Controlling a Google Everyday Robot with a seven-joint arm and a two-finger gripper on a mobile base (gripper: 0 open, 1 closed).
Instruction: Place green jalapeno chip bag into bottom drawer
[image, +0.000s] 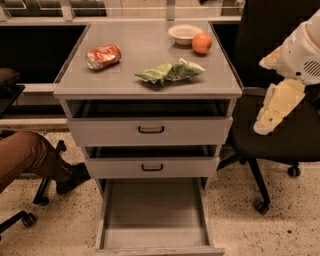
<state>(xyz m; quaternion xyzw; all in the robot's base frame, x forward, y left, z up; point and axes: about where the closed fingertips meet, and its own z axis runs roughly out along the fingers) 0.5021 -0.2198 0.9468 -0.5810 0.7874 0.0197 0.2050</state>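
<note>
The green jalapeno chip bag lies crumpled on the cabinet top, near its front edge and right of centre. The bottom drawer is pulled out wide open, and its flat grey floor is bare. My arm and gripper hang at the right edge of the camera view, over a black chair. They are right of the cabinet and well apart from the bag, and hold nothing that I can see.
A crushed red-orange can lies at the top's left. A white bowl and an orange sit at the back right. Both upper drawers are slightly open. The black chair stands right. A person's leg is left.
</note>
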